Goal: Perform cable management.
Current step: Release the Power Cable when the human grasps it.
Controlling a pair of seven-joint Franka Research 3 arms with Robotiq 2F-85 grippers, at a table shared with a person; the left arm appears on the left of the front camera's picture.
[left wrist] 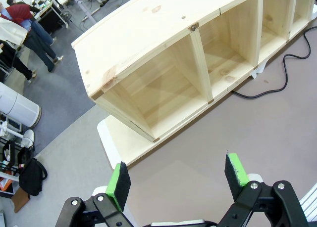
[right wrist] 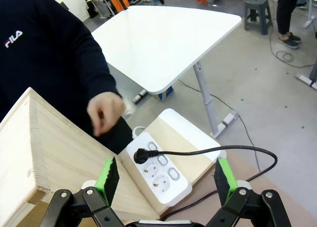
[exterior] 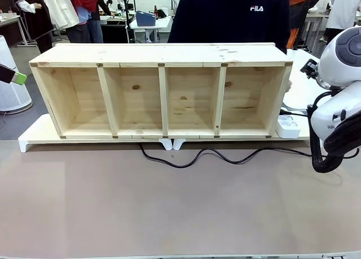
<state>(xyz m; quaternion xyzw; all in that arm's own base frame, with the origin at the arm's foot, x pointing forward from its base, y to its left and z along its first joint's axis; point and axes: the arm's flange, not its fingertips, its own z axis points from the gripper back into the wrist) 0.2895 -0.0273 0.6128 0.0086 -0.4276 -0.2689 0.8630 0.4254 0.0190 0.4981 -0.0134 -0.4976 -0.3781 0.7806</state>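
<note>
Bright even light, soft shadows, curved wrist-view edges

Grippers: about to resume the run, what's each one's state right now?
Left gripper: open, holding nothing.
Right gripper: open, holding nothing, above the power strip.

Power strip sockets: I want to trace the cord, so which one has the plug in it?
The end socket nearest the person's hand holds the cable's plug; the power strip's other two sockets sit empty.

A four-bay wooden shelf [exterior: 161,95] lay on its side on the table [exterior: 169,208]. The cable [exterior: 225,153] snaked along its front toward a white power strip [exterior: 288,126].
</note>
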